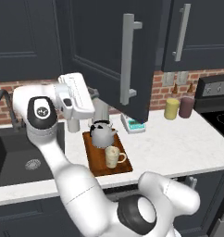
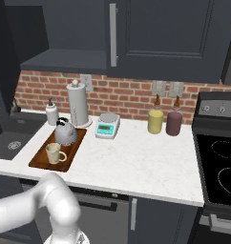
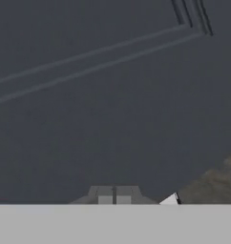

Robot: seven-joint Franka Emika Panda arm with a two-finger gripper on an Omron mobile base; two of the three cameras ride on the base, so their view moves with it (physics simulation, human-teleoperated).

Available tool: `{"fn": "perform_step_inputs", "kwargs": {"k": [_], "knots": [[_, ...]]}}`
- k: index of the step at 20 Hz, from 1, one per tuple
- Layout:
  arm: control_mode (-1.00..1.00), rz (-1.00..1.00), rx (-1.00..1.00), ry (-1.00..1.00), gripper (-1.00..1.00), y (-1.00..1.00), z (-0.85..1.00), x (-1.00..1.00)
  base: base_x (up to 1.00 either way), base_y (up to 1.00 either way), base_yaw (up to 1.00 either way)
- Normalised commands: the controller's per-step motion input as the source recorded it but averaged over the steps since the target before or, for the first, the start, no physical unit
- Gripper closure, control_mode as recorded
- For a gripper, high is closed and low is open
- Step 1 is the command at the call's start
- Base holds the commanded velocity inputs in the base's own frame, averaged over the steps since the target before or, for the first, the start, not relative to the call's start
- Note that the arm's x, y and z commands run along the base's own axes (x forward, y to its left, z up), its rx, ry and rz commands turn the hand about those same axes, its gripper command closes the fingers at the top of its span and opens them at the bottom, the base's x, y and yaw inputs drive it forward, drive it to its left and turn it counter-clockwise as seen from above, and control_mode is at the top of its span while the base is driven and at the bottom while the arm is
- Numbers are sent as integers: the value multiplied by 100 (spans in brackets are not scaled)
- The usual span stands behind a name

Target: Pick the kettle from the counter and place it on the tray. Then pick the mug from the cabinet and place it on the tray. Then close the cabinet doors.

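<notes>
With kettle (image 1: 102,133) and mug (image 1: 112,156) on the tray (image 1: 93,159), the closed, empty gripper (image 3: 114,200) must push the cabinet door (image 1: 111,55) shut.

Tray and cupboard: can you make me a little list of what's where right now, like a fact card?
tray: on the counter
kettle: on the tray's far end
mug: on the tray's near end
cabinet door: one hangs open over the counter
gripper: shut, holding nothing, facing a dark panel
beside the tray: paper-towel roll, scale
</notes>
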Motion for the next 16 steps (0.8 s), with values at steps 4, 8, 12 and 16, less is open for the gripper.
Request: {"fn": "perform_step_inputs", "kwargs": {"k": [4, 8, 12, 16], "knots": [[-100, 6, -7, -11, 100, -40, 17, 31, 0, 0, 0], [-100, 7, -3, -7, 100, -36, 17, 44, 0, 0, 0], [-100, 10, -1, -4, 100, -30, 13, 53, 0, 0, 0], [-100, 17, -1, 0, 100, -23, 12, 66, 0, 0, 0]]}}
